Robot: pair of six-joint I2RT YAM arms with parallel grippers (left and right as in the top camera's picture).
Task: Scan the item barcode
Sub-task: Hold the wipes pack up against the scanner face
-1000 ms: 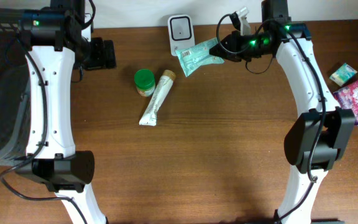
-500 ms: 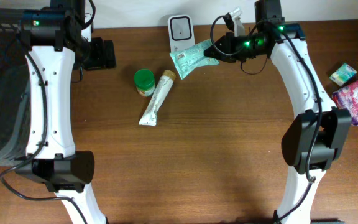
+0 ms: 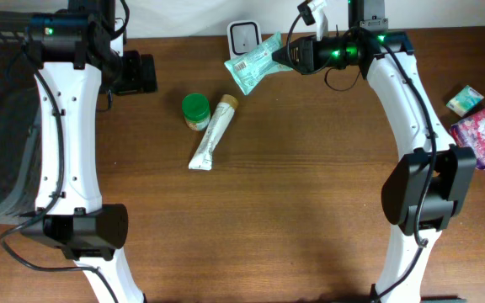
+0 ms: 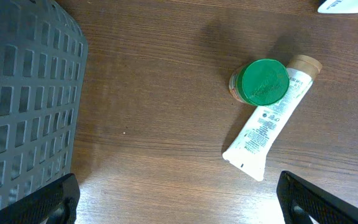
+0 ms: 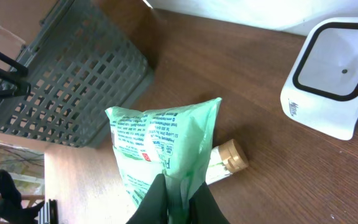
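Pinches green packet [image 5: 160,149] tight in right gripper [image 5: 178,200], close by white scanner [image 5: 331,78] — barcode label showing from overhead; holds left gripper [image 3: 141,73] spread wide over the table [image 4: 166,124], near basket [image 4: 23,93]

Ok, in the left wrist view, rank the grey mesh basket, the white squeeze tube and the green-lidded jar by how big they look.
1. grey mesh basket, though cropped by the frame and perhaps nearer
2. white squeeze tube
3. green-lidded jar
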